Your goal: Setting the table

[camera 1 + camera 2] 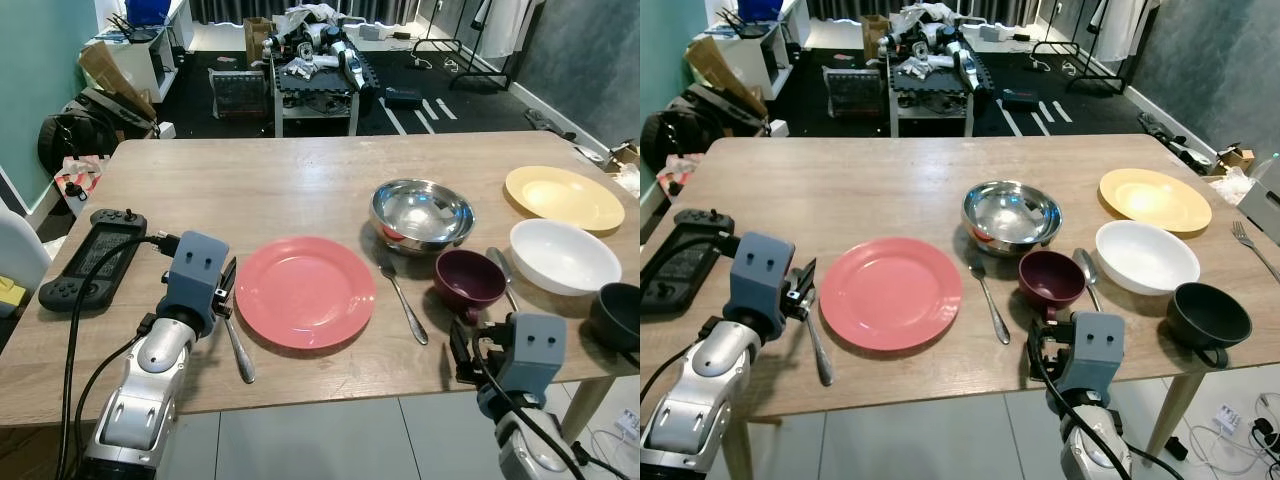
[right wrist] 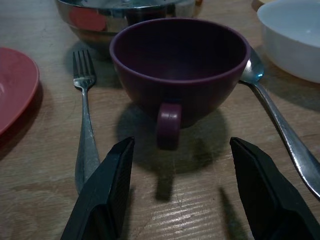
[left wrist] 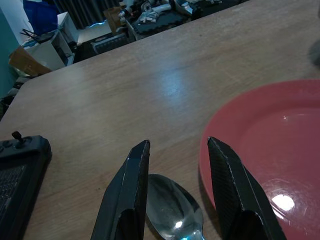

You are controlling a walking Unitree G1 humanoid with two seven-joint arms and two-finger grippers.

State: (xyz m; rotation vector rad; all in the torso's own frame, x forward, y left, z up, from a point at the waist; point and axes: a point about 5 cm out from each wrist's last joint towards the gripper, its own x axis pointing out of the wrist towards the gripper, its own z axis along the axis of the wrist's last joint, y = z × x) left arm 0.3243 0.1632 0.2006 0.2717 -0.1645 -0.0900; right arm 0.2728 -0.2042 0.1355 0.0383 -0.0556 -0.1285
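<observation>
A red plate (image 1: 305,292) lies near the table's front edge. A spoon (image 1: 238,345) rests on the wood just left of it. My left gripper (image 3: 178,145) is open and low over the table, its fingers on either side of the spoon's bowl (image 3: 172,210), beside the plate's rim (image 3: 260,150). A fork (image 1: 403,297) lies right of the plate. A maroon cup (image 2: 180,65) stands right of the fork, handle (image 2: 169,125) facing my right gripper (image 2: 182,145). That gripper is open, just short of the handle, at the front edge (image 1: 465,350).
Behind the cup are a steel bowl (image 1: 421,212), a second spoon (image 1: 503,272), a white bowl (image 1: 563,255) and a yellow plate (image 1: 563,196). A black cup (image 1: 617,313) stands right of the maroon cup. A game controller (image 1: 93,258) lies at the left. Another fork (image 1: 1252,245) lies far right.
</observation>
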